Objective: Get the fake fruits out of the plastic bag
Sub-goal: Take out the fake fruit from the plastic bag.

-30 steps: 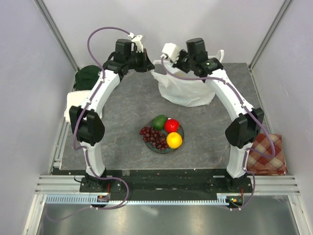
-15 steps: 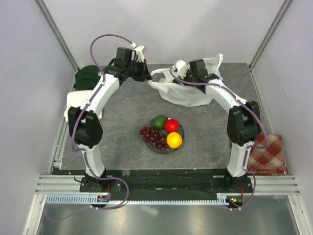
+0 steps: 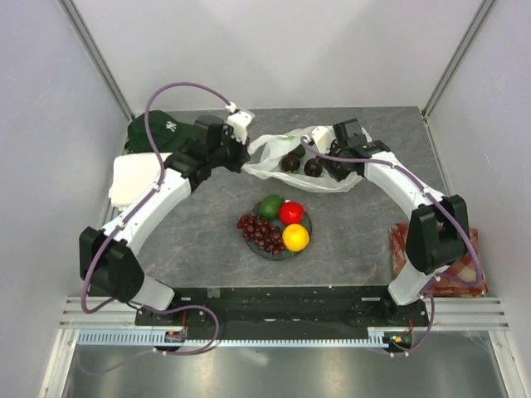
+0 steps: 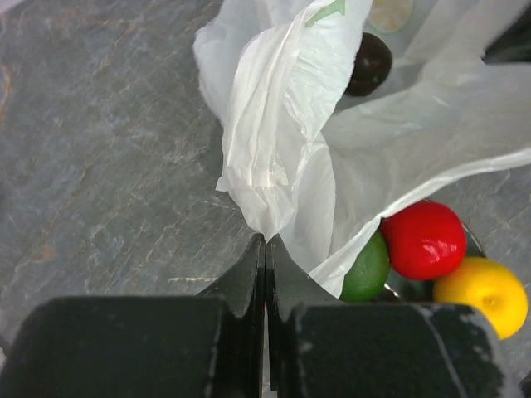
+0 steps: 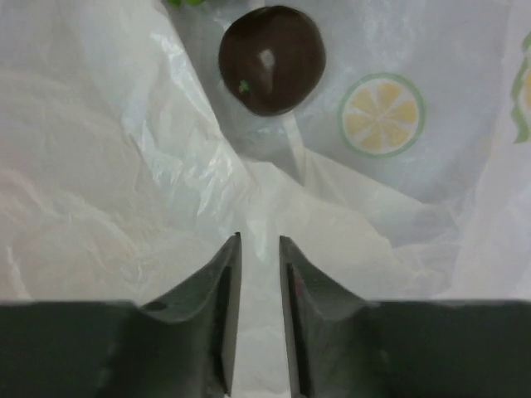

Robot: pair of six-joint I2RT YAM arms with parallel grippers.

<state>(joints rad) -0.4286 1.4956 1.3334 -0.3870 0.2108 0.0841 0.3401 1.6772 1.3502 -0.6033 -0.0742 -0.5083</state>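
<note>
Four fruits [image 3: 292,213] sit on the plate [image 3: 292,254] in the middle of the tabletop [image 3: 207,215]. Beyond them the bag [image 3: 267,149], held up half a second ago, now lies slumped open on the tabletop, with two dark fruits [image 3: 290,162] showing inside. The right arm has dropped low, and both arms reach forward. The left claw [image 4: 265,242] is pressed together on a fold at the bag's left edge. The right claw [image 5: 259,245], fingers narrowly apart, hangs over the film.

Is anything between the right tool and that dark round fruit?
Only the crumpled plastic bag: a raised fold of it runs from the dark fruit toward the right tool. No other object lies between them.
</note>
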